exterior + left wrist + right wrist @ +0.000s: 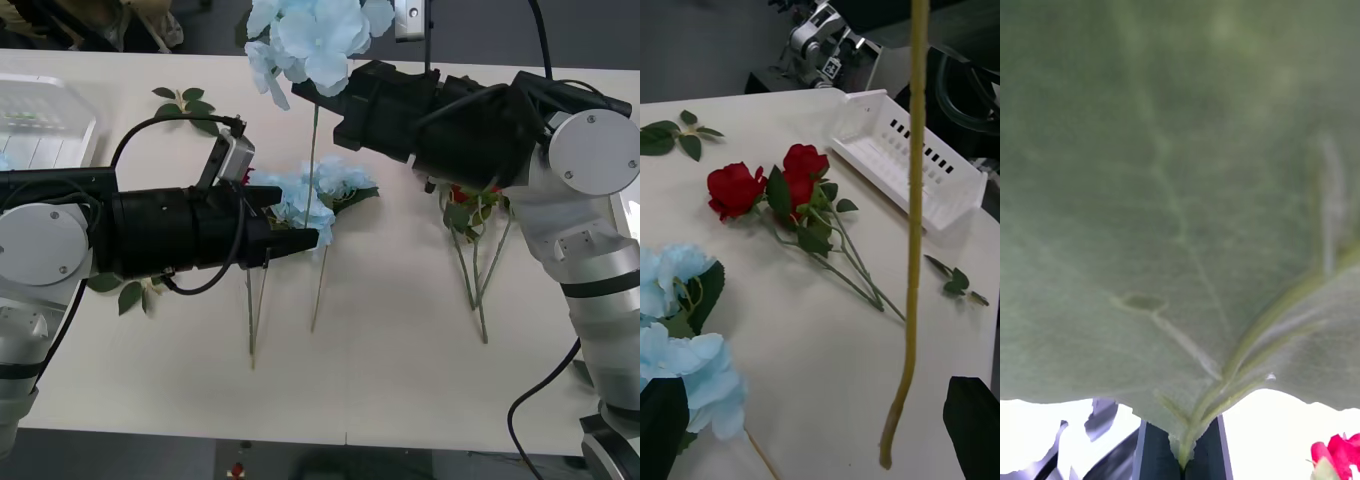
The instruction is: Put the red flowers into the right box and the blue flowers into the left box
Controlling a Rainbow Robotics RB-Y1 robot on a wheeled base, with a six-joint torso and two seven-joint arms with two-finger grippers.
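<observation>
Blue flowers: one bloom [318, 38] is hanging high over the table's far middle, its long stem [911, 225] dangling free and touching nothing. More blue clusters [315, 196] are lying on the table [400, 370] at centre.

Your right gripper [340, 105] is holding that raised flower just under the bloom; its wrist camera is looking straight into a green leaf [1180, 210], with the closed fingers pinching its base.

Your left gripper [310, 240] is hovering at the lying blue clusters, its black fingers [662, 420] spread apart and holding nothing.

Red flowers [771, 187] are lying together on the table under your right arm, stems crossing.

A white slotted box [902, 154] is sitting beyond the roses. Another white tray [45, 125] is sitting at your far left. Loose leaf sprigs [185, 103] are lying near it.
</observation>
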